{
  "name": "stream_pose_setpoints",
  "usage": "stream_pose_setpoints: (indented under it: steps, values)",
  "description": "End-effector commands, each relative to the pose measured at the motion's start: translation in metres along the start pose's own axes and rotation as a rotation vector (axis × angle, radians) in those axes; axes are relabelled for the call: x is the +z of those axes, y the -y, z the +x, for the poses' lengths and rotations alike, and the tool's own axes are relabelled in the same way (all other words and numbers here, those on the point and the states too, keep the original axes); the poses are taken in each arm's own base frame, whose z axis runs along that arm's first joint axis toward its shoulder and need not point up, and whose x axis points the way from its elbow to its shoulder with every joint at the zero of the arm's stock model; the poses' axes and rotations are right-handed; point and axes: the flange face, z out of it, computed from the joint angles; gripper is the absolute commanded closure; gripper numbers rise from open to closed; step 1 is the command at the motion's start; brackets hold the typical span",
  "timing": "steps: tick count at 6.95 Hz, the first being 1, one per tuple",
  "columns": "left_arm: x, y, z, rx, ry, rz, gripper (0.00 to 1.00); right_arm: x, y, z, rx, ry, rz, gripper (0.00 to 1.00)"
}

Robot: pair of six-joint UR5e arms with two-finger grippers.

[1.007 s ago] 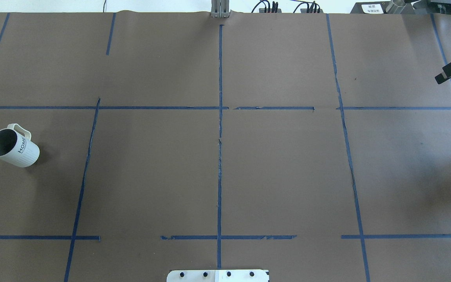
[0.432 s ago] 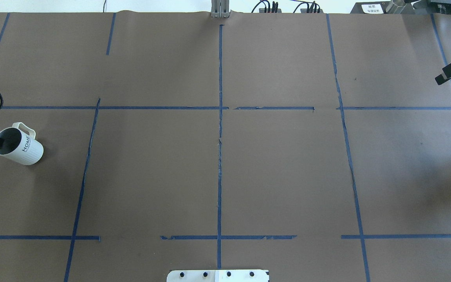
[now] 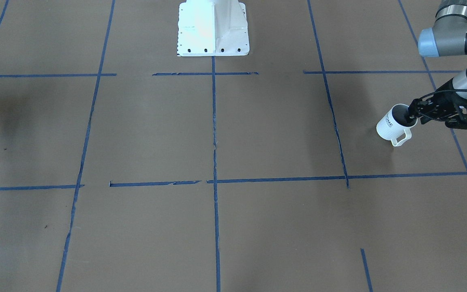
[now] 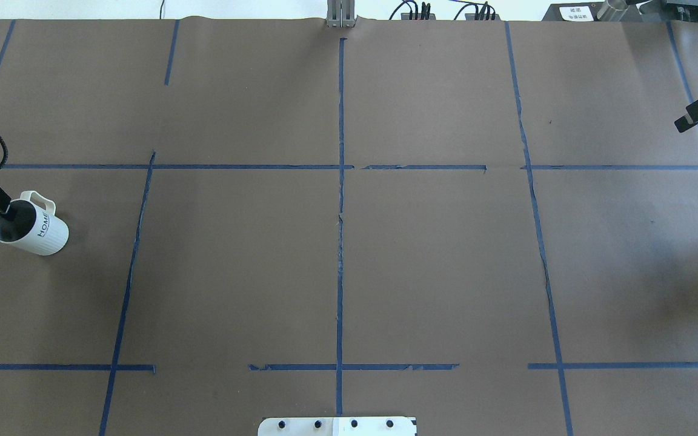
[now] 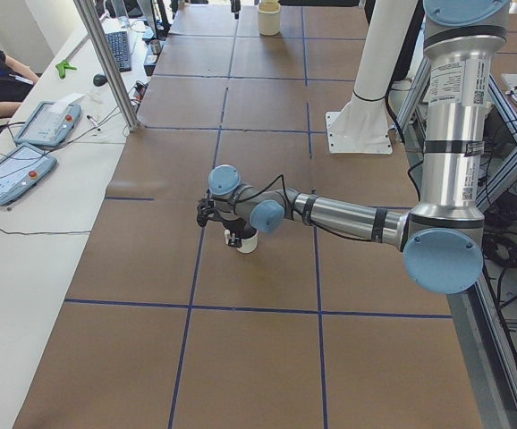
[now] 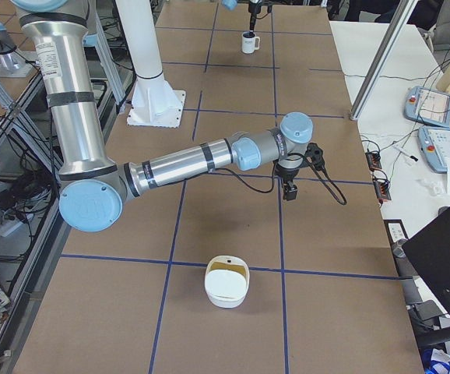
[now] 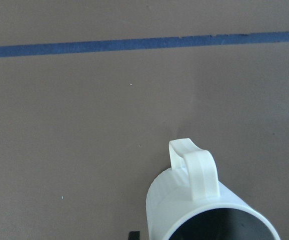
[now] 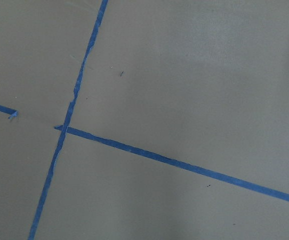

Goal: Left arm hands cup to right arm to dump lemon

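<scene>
The white "HOME" cup (image 4: 34,232) stands upright at the table's far left, handle toward the far side. My left gripper (image 4: 2,211) is opening at its rim, one finger inside the mouth. This also shows in the front view, with the cup (image 3: 391,123) and the left gripper (image 3: 412,115), and from the left end (image 5: 245,239). The left wrist view shows the cup's handle and dark mouth (image 7: 204,205). The lemon is hidden. My right gripper (image 4: 688,120) is at the far right edge, empty and high over the table (image 6: 290,192). I cannot tell whether it is open.
A white bowl (image 6: 226,282) with a yellowish inside stands at the table's end on my right. The white robot base (image 3: 213,28) is at mid-table on my side. Blue tape lines cross the brown table cover. An operator's desk with teach pendants (image 5: 12,170) runs along the far side.
My left gripper has carried the cup slightly to the right and turned it a little. The right gripper has barely moved.
</scene>
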Motion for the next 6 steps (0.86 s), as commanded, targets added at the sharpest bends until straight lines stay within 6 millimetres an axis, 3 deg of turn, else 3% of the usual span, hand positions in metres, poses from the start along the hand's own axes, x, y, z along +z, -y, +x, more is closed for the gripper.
stream_pose_setpoints:
  steps: [1,3,5,6]
  values:
    - [-0.012,-0.002,0.0,0.096,0.011,0.023,0.0,0.001,-0.014,0.004,0.007,-0.006,-0.005,0.0]
    - [-0.044,-0.004,-0.059,0.161,0.056,0.039,0.0,-0.003,-0.029,0.022,-0.023,-0.013,-0.006,0.0]
    - [-0.099,-0.011,-0.133,0.176,0.098,0.007,0.0,-0.004,-0.056,0.052,-0.055,-0.026,-0.016,0.0]
    - [-0.118,-0.023,-0.158,0.112,0.103,-0.003,0.0,-0.001,-0.073,0.067,-0.034,-0.029,-0.031,0.0]
